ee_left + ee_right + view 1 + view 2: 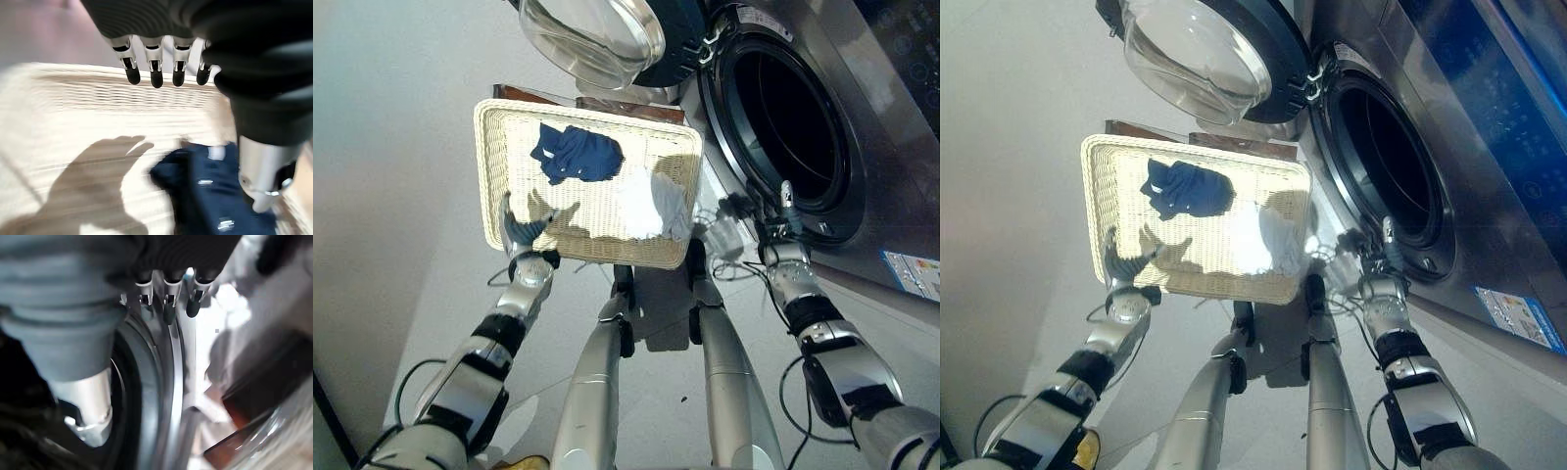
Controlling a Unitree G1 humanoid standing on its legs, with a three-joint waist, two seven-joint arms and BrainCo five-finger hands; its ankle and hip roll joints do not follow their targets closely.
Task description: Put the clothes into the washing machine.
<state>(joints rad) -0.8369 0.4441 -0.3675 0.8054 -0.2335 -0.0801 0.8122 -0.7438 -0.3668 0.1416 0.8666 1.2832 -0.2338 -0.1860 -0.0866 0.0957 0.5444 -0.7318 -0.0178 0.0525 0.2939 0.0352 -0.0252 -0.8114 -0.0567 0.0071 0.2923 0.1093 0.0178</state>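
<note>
A white wicker basket (490, 176) stands beside the washing machine (876, 186). In it lie a dark blue garment (576, 154) towards the far side and a white garment (644, 203) at the side by the machine. My left hand (522, 231) hovers open over the basket's near edge, holding nothing; in its wrist view the fingers (154, 73) are straight above the weave, with the blue garment (215, 191) past them. My right hand (781, 220) is open at the lower rim of the dark drum opening (788, 127), its fingers (168, 308) straight by the rim.
The machine's round glass door (595, 34) hangs open above the basket's far edge. A brown wooden stand (626, 106) shows behind the basket. Bare grey floor (401, 147) stretches to the left.
</note>
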